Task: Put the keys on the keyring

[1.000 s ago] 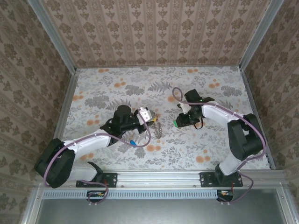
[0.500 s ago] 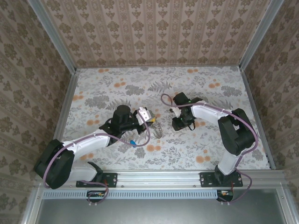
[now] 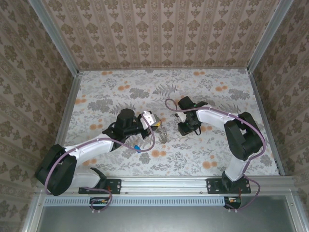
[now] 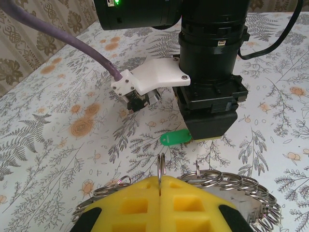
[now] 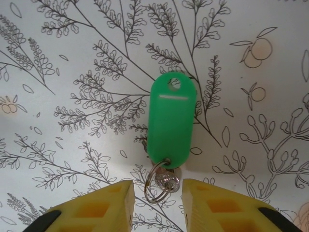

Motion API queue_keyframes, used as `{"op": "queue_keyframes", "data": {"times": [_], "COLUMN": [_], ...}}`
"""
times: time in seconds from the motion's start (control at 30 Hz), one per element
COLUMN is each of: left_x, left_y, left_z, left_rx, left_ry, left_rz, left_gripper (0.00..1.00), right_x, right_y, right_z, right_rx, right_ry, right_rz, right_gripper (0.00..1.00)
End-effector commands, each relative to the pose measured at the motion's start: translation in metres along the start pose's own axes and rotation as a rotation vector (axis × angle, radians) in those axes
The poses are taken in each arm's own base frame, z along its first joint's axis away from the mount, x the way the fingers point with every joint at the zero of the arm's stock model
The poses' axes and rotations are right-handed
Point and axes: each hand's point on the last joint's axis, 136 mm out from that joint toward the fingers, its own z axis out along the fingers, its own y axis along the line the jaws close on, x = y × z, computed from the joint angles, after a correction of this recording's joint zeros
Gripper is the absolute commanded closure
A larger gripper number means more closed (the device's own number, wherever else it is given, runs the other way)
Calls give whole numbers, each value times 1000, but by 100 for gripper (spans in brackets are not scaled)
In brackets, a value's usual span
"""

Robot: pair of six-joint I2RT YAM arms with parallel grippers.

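Top external view is showing the left arm (image 3: pixel 96 142) reaching toward the middle of the table (image 3: pixel 120 82), with the left gripper (image 3: pixel 155 121) clamping the keyring (image 4: pixel 160 166) upright in closed jaws. Meanwhile the right gripper (image 5: pixel 158 193) is pointing straight down, its jaws narrowly parted around the small ring of the green key (image 5: pixel 171 118); whether they are touching it is unclear. Since a second ago the right arm (image 3: pixel 217 116) has been folding leftward over the key, while the left is staying put.
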Motion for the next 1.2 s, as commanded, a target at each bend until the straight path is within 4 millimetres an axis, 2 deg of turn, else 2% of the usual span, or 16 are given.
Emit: {"op": "queue_keyframes", "data": {"times": [0.0,0.23,0.63,0.8,1.07,1.17], "left_x": [-30,-30,-32,-32,-32,-32], "left_y": [7,6,6,4,2,2], "left_z": [-6,-6,-6,-4,1,3], "left_rx": [-10,-4,2,12,38,49], "left_ry": [-80,-81,-85,-85,-87,-88], "left_rz": [27,26,24,20,10,4], "left_gripper": [100,100,100,100,100,100], "right_x": [-1,0,-3,-4,-6,-11], "right_y": [10,-2,-7,-10,-11,-8], "right_z": [3,8,1,0,-2,-13], "right_rx": [-37,34,39,28,-14,-56], "right_ry": [8,24,-24,-36,-55,-104], "right_rz": [-12,-21,4,23,56,72], "right_gripper": [66,67,84,94,99,100]}}
